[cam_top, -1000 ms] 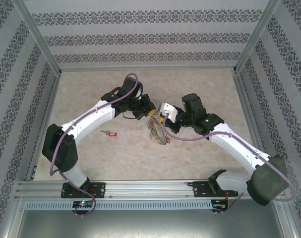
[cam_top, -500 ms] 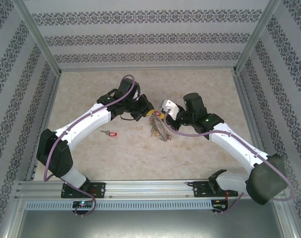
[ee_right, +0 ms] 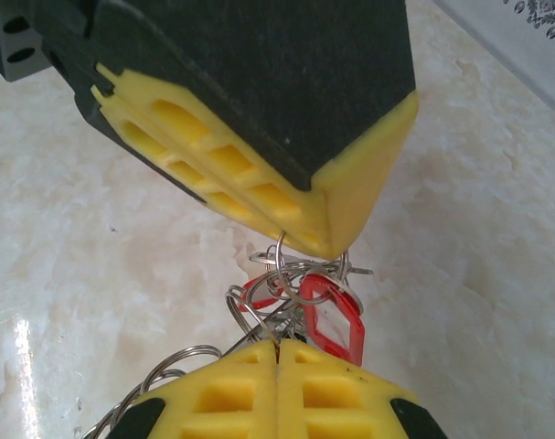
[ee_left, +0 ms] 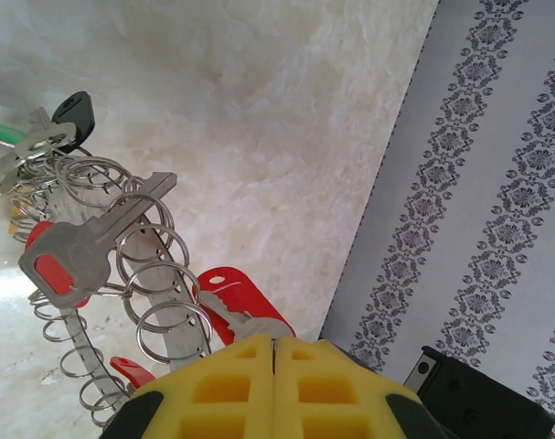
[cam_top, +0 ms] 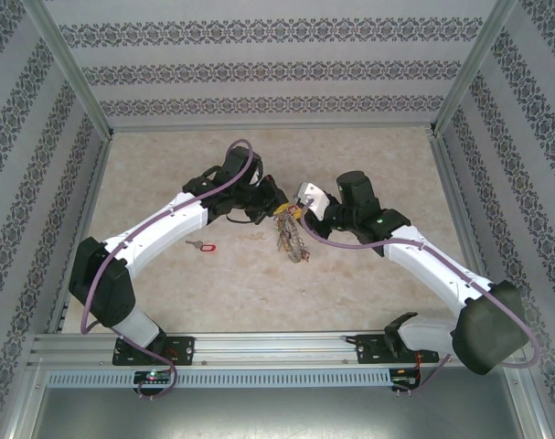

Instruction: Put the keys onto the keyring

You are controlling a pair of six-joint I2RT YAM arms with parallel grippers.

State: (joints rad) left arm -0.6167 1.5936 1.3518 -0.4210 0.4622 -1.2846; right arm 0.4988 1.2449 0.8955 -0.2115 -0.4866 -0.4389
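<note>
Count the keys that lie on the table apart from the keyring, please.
1. A key with a red tag lies on the table, left of the keyring and beside the left arm. More loose keys may be hidden under the arms.

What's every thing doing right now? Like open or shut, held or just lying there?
keyring, held up at its top, loops dangling.
left gripper, shut on the keyring.
right gripper, shut on the keyring.
red-headed key, hanging among the keyring's loops.
loose red-tagged key, lying flat on the table, untouched.
</note>
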